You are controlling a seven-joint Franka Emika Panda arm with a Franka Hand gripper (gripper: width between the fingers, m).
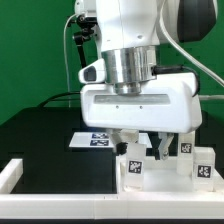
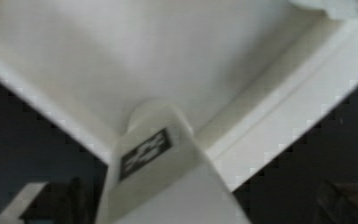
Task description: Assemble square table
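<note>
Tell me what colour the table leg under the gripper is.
White, with a black-and-white square tag; the leg shows best in the wrist view.

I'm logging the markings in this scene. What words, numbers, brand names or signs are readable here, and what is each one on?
No words, numbers or brand names are readable in either view.
Black-and-white square tags, patterns and not text: on the marker board, on the white legs at the front, and on the leg in the wrist view. Their patterns are too blurred to make out.

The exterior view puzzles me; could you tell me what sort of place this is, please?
Most likely a robotics lab bench. A robot arm hangs over a black table fenced by white bars, against a green backdrop. A marker board and tagged white legs suggest camera tracking.
</note>
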